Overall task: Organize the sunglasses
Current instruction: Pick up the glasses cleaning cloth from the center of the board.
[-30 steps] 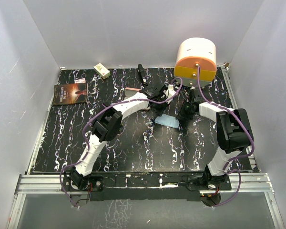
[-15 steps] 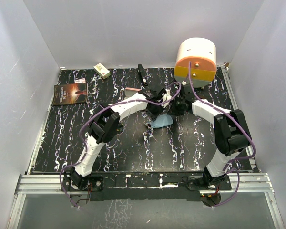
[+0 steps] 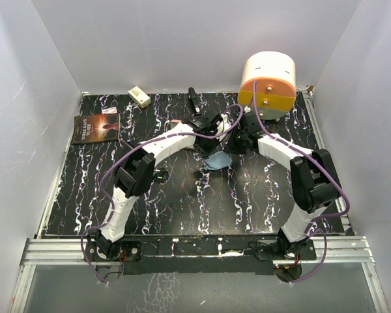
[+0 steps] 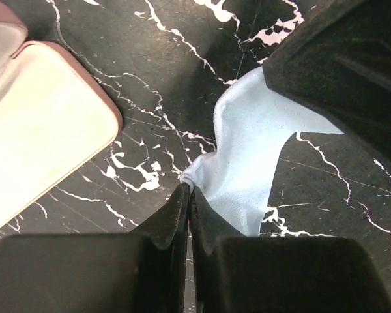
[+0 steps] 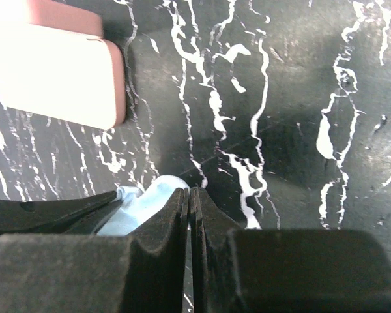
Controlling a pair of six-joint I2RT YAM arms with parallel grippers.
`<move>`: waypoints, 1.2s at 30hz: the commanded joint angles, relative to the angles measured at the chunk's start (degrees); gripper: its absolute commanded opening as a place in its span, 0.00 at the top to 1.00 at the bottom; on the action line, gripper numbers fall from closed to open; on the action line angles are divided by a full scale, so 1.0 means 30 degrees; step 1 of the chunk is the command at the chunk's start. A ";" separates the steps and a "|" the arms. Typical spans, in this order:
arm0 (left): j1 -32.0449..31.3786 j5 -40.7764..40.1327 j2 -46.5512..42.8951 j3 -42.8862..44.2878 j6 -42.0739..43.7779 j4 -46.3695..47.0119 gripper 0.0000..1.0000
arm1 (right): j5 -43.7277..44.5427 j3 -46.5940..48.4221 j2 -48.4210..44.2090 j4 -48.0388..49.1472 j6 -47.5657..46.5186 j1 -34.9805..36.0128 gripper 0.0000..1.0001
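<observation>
I am pinching one corner of the light blue cloth (image 4: pixel 247 150) in my left jaws, which are pressed together on it. My right jaws are closed tight too, at the cloth's far side. Whether they are really gripping an edge I cannot tell, since the cloth only shows beside one finger in the right wrist view.

I judge I am working on the cloth step, lifting or spreading it between both arms beside the open pink case (image 4: pixel 45 124). The next move is calling for both arms to travel together so the cloth does not tear loose, and to set it down clear of the case's mouth.

The sunglasses (image 3: pixel 201 173) are lying on the desk (image 3: pixel 85 182) well to the left of the cloth, not in the case. From above they are showing only as a small dark shape with faint glints, and neither wrist view is catching them. My arms are hiding most of the case from above.
</observation>
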 commanded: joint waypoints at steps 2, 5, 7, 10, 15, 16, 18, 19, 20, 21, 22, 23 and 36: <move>0.0168 -0.0412 -0.2800 -0.0834 0.0135 0.0502 1.00 | 0.0587 0.1046 0.0014 0.0887 0.0472 0.0359 0.92; 0.0219 -0.0733 -0.3334 -0.1403 0.0234 0.0998 1.00 | 0.0581 0.1276 0.0050 0.1068 0.0721 0.0565 0.92; 0.0261 -0.1064 -0.3686 -0.1671 0.0460 0.1271 1.00 | 0.0689 0.1499 0.0208 0.1155 0.0889 0.0708 0.92; 0.0362 -0.1685 -0.4111 -0.2149 0.0828 0.1580 1.00 | 0.0683 0.1862 0.0790 0.1267 0.1127 0.0905 0.92; 0.0689 -0.2226 -0.4919 -0.3216 0.1473 0.2487 1.00 | 0.0361 0.1970 0.1681 0.2133 0.1736 0.1108 0.92; 0.0782 -0.2258 -0.5090 -0.3506 0.1554 0.2770 1.00 | 0.0257 0.2025 0.1852 0.2348 0.1913 0.1145 0.92; 0.1035 -0.2270 -0.5293 -0.3927 0.1686 0.3118 1.00 | 0.0200 0.2131 0.2137 0.2794 0.2182 0.1243 0.92; 0.1195 -0.2248 -0.5360 -0.4005 0.1727 0.3167 1.00 | 0.0215 0.2200 0.2257 0.2899 0.2280 0.1275 0.92; 0.1336 -0.2154 -0.5394 -0.4084 0.1757 0.3185 1.00 | 0.0254 0.2319 0.2352 0.2935 0.2398 0.1294 0.92; 0.1585 -0.2066 -0.5446 -0.4152 0.1776 0.3242 1.00 | 0.0299 0.2447 0.2441 0.2950 0.2442 0.1289 0.92; 0.1765 -0.1989 -0.5504 -0.4238 0.1787 0.3337 1.00 | 0.0332 0.2577 0.2533 0.2952 0.2477 0.1292 0.92; 0.1920 -0.1873 -0.5566 -0.4382 0.1794 0.3433 1.00 | 0.0349 0.2706 0.2592 0.2978 0.2496 0.1314 0.92; 0.3222 -0.1279 -0.6114 -0.5135 0.2071 0.4743 1.00 | 0.0417 0.6113 0.4714 0.2490 0.2695 0.2216 0.92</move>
